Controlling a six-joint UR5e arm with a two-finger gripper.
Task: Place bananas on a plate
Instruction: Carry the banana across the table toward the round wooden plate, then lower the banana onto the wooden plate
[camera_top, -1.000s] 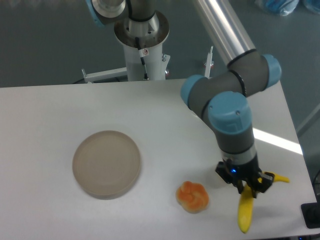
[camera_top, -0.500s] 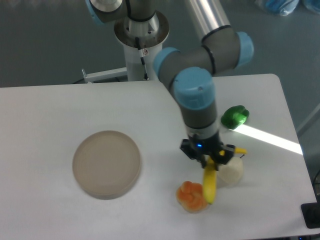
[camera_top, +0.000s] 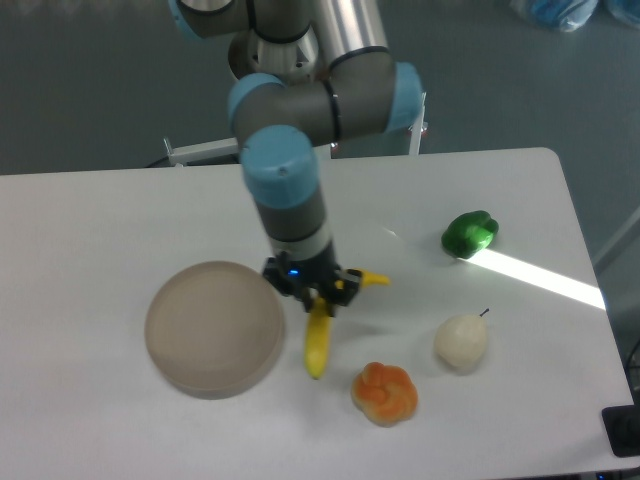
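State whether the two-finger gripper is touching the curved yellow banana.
Touching. The fixed camera view shows the gripper closed around the curved yellow banana near its middle, the fruit hanging below it beside the round beige plate.

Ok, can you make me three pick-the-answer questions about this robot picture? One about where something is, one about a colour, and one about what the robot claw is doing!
1. Where is the banana?
A. lying in the middle of the plate
B. just right of the plate, held by the gripper
C. beside the green pepper

2. What colour is the lumpy fruit near the front edge?
A. orange
B. purple
C. blue

3. What is the gripper doing?
A. open and holding nothing
B. squeezing the pear
C. shut on the banana

Answers: 1 B, the banana hangs beside the plate's right rim. 2 A, it is orange. 3 C, the fingers clamp the banana near its middle.
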